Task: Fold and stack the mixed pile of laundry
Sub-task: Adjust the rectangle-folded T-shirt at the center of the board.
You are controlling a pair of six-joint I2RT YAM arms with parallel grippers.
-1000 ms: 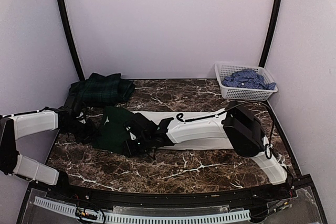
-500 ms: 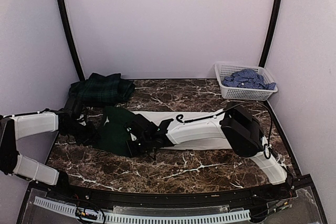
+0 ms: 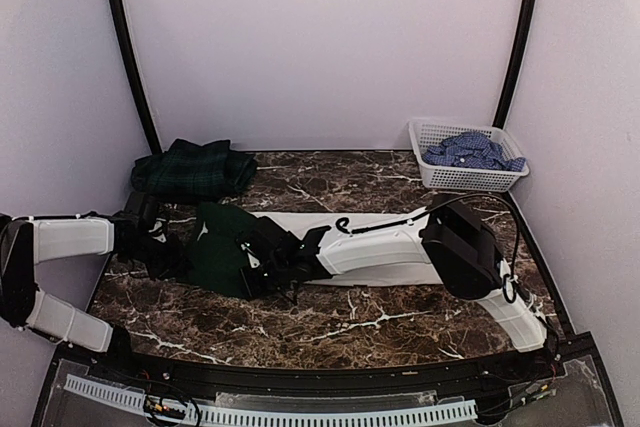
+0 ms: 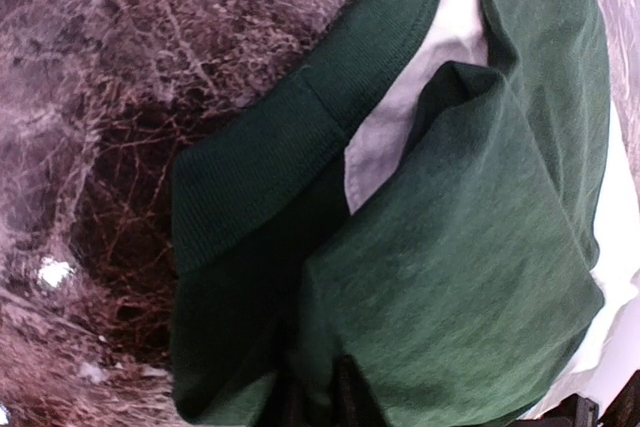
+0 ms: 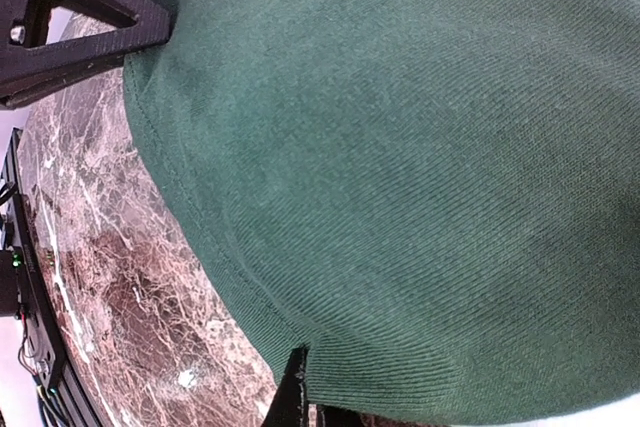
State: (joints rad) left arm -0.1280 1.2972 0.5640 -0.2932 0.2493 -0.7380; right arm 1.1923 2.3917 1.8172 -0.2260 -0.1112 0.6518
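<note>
Right gripper [image 3: 258, 267]: pressed together on the green cloth of the garment [image 3: 215, 247], hem bunched at its fingertip. Left gripper [image 3: 163, 242]: fingers drawn close about a green fold beside the ribbed band [image 4: 260, 167]; fully clamped or not, cannot tell.

Both stood wider a second ago and have closed down since. Left arm [image 3: 70, 239] also lowered a little toward the table. Reads as a two-point hold on the green end just made. Likely clears the way for a lift or fold of this piece, with no fold visible in it yet.

Garment: spread flat across mid-table, long axis running left to right, roughly parallel to the near edge. Green end pointing left, white length trailing right under and behind the right arm. White lining showing between green layers in the left wrist view.

Plaid [image 3: 195, 169]: bundled at the far left corner, apart from the garment. Looks already dealt with.

Shirt [image 3: 465, 150]: heaped in the basket [image 3: 470, 182] at the far right, untouched, so by this judgement well short of done.
</note>
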